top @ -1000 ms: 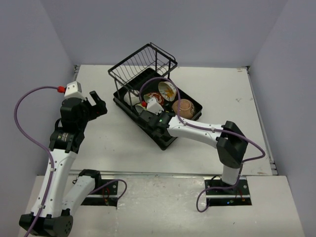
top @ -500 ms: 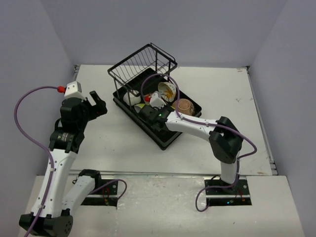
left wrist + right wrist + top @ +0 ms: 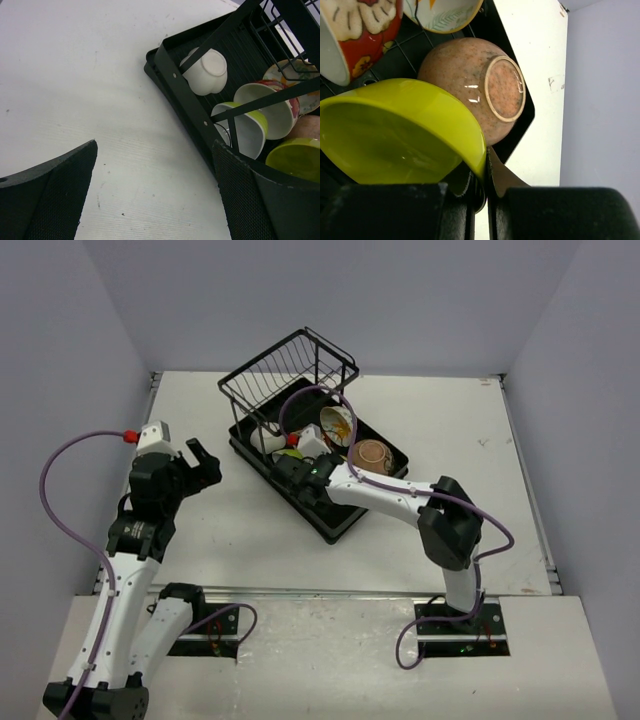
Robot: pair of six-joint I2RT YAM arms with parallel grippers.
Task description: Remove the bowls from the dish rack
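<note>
The black dish rack lies slantwise mid-table, its wire basket raised at the far end. My right gripper is shut on the rim of a lime-green bowl inside the tray. Behind it lie a tan-brown bowl bottom up, a red-flowered bowl and a leaf-patterned bowl. My left gripper hangs open over bare table left of the rack, holding nothing. Its view shows a white bowl upside down and a second lime-green bowl under the basket frame.
The rack's near-left tray edge runs close to my left gripper's right finger. Grey walls close in the table on the left, back and right. White table surface lies to the right of the rack.
My right gripper has reached further left into the tray and closed on the lime-green bowl's rim. My left arm has shifted slightly toward the rack, still open.
</note>
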